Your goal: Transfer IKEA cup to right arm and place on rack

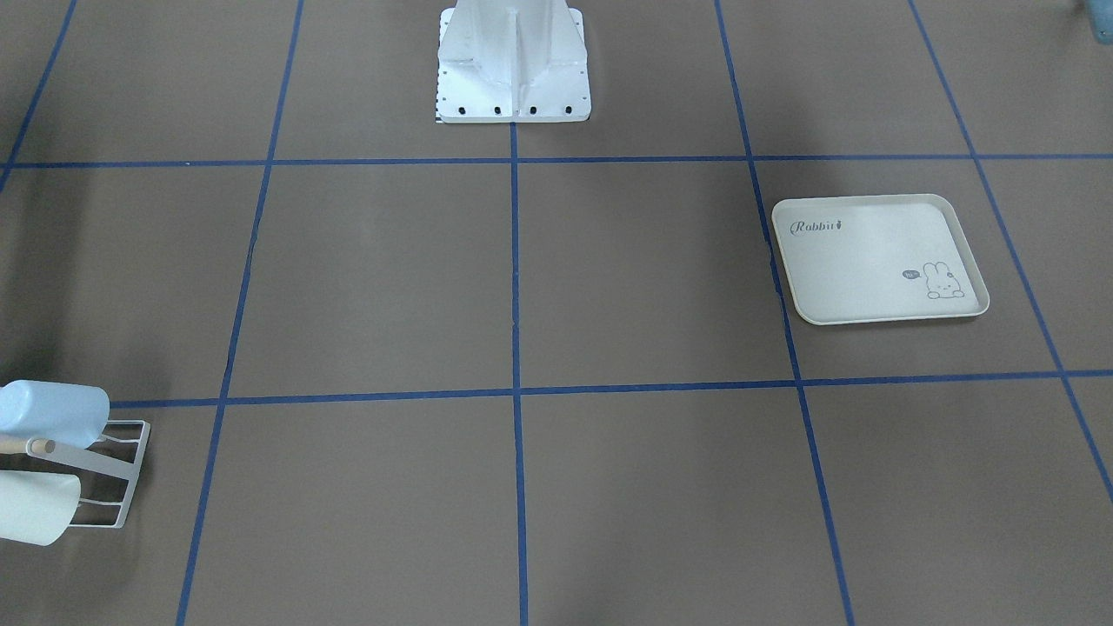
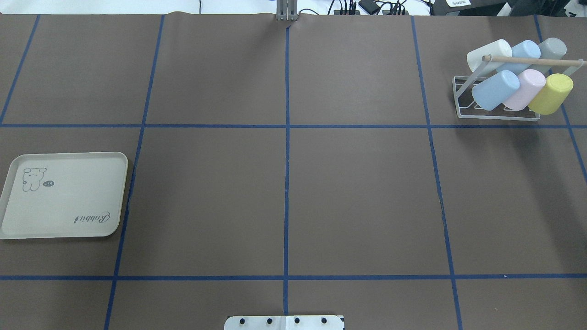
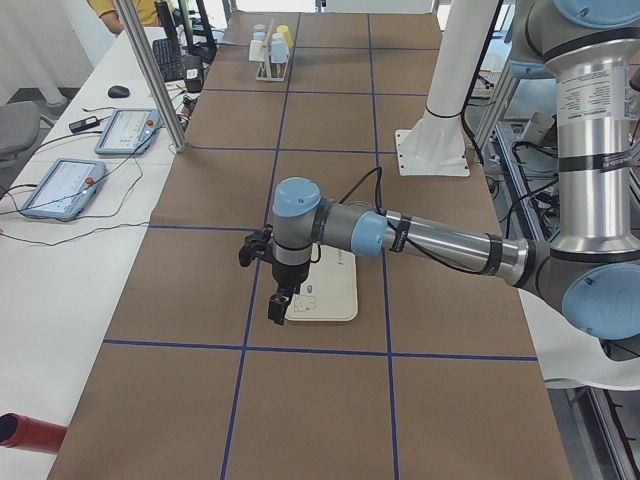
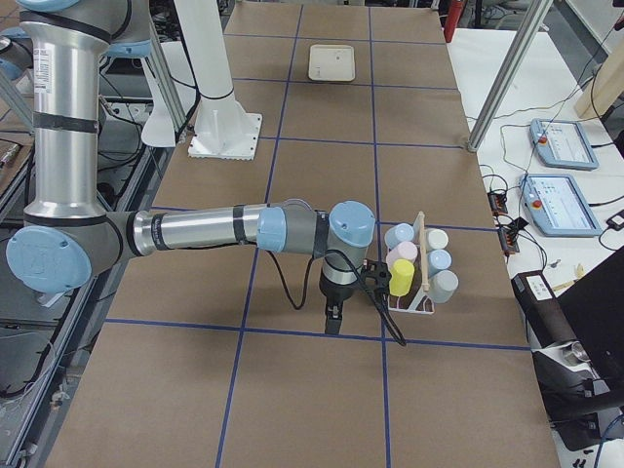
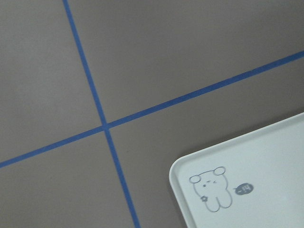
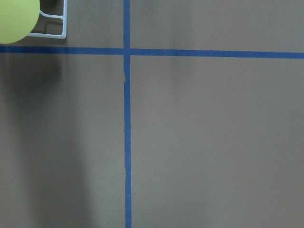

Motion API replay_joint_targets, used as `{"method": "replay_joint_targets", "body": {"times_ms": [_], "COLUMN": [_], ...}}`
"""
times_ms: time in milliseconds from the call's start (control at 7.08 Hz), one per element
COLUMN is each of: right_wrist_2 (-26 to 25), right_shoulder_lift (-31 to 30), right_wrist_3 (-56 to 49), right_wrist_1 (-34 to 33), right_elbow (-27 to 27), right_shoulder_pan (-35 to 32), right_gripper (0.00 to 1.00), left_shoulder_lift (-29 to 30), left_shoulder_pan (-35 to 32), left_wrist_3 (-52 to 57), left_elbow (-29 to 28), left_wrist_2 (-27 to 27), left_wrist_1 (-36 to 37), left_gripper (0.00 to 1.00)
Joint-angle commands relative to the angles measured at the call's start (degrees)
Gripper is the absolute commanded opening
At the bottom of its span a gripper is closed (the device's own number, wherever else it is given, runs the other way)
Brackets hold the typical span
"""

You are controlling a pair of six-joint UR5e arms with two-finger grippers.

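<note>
The white wire rack (image 2: pixel 495 118) with its wooden dowel stands at the far right of the table and carries several IKEA cups: cream, light blue, grey, blue (image 2: pixel 495 90), pink and yellow (image 2: pixel 550 94). The exterior right view shows the right arm's gripper (image 4: pixel 333 317) hanging well above the table beside the rack (image 4: pixel 421 292); I cannot tell whether it is open or shut. The right wrist view catches only the yellow cup (image 6: pixel 16 19) and a rack corner (image 6: pixel 57 34). The left gripper (image 3: pixel 283 300) hangs over the tray's edge, state unclear. Neither gripper visibly holds a cup.
A cream rabbit-print tray (image 2: pixel 64 197) lies bare on the left side, also in the left wrist view (image 5: pixel 256 180). The white robot pedestal (image 1: pixel 513 69) stands at the table's robot edge. Tablets (image 3: pixel 125 130) and cables lie on the side bench.
</note>
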State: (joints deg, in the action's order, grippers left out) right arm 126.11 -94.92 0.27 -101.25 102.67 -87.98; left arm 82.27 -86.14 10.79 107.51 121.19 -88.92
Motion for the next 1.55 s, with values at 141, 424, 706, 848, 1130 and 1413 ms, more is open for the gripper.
{"method": "replay_joint_targets", "body": {"times_ms": [141,424,706,848,1130,1413], "right_wrist_2": [0.1,0.1,0.1,0.1,0.0,0.0], "right_shoulder_lift": [0.0,0.0,0.0,0.0,0.0,0.0], "right_wrist_3": [0.0,0.0,0.0,0.0,0.0,0.0], "right_wrist_1": [0.0,0.0,0.0,0.0,0.0,0.1], "right_elbow": [0.0,0.0,0.1,0.2,0.6,0.6], "right_shoulder_pan": [0.0,0.0,0.0,0.0,0.0,0.0], "right_gripper": [1.0,1.0,1.0,1.0,1.0,1.0], "left_shoulder_lift": [-1.1,-1.3,-1.5,-1.1,-1.2,-1.0], "left_shoulder_pan": [-11.9,-11.9,-11.9,-11.4,-11.3,-11.3], "left_wrist_3": [13.9,5.5,1.7,1.6,1.5,1.3], "left_elbow": [-5.1,-6.3,-5.1,-5.0,-4.6,-2.9], "left_wrist_2": [1.6,12.0,11.4,10.6,10.4,7.3], "left_wrist_1": [4.8,5.1,3.2,3.2,2.6,2.5], "left_gripper": [1.0,1.0,1.0,1.0,1.0,1.0]}}
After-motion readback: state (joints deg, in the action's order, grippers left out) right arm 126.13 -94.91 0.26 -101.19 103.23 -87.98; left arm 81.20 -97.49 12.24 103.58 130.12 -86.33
